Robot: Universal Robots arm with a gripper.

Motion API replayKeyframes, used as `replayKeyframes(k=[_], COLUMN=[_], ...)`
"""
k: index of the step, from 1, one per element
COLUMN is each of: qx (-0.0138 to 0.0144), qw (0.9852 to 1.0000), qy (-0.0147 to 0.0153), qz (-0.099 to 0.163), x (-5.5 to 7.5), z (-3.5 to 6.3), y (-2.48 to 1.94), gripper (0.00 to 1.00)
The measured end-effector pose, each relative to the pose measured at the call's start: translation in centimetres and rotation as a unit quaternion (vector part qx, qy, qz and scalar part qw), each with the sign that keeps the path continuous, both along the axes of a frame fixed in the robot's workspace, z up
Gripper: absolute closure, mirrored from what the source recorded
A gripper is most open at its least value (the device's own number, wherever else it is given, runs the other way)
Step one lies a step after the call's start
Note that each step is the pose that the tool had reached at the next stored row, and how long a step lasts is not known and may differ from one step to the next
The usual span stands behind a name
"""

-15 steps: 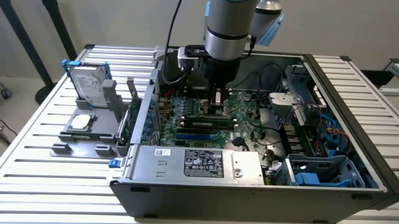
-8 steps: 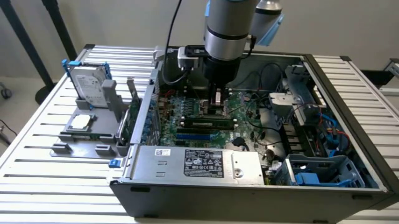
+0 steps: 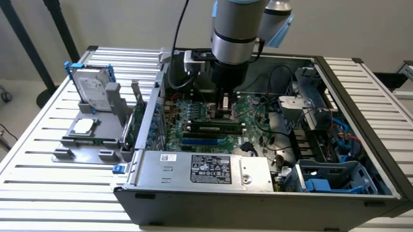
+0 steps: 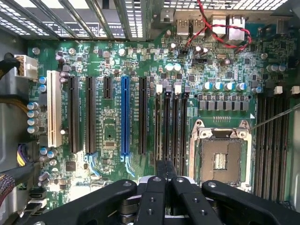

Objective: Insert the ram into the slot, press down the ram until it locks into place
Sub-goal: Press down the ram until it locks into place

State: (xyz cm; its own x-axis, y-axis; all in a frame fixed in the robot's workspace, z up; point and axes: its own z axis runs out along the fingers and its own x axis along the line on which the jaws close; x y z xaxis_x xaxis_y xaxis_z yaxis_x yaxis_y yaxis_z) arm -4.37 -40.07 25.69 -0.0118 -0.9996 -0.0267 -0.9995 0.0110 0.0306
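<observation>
Ram [image 3: 213,128] beside blue slot [image 3: 204,142], under pincer [image 3: 226,107].

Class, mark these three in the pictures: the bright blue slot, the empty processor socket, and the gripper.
bright blue slot [image 4: 124,117], wrist view, middle of its length.
processor socket [image 4: 220,159], wrist view, centre of its open recess.
gripper [image 4: 166,180], wrist view, where its black fingers meet.
</observation>
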Motion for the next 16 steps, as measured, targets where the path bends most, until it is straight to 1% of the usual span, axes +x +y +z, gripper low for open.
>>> replayKeyframes(k=[12, 16], qx=[0.0001, -0.0004], qw=[1.0000, 1.0000], qy=[-0.0002, -0.0001], qz=[0.000, 0.001], x=[0.0, 0.0], z=[-2.18, -2.88], y=[0.00, -0.01], gripper=[0.89, 0.89])
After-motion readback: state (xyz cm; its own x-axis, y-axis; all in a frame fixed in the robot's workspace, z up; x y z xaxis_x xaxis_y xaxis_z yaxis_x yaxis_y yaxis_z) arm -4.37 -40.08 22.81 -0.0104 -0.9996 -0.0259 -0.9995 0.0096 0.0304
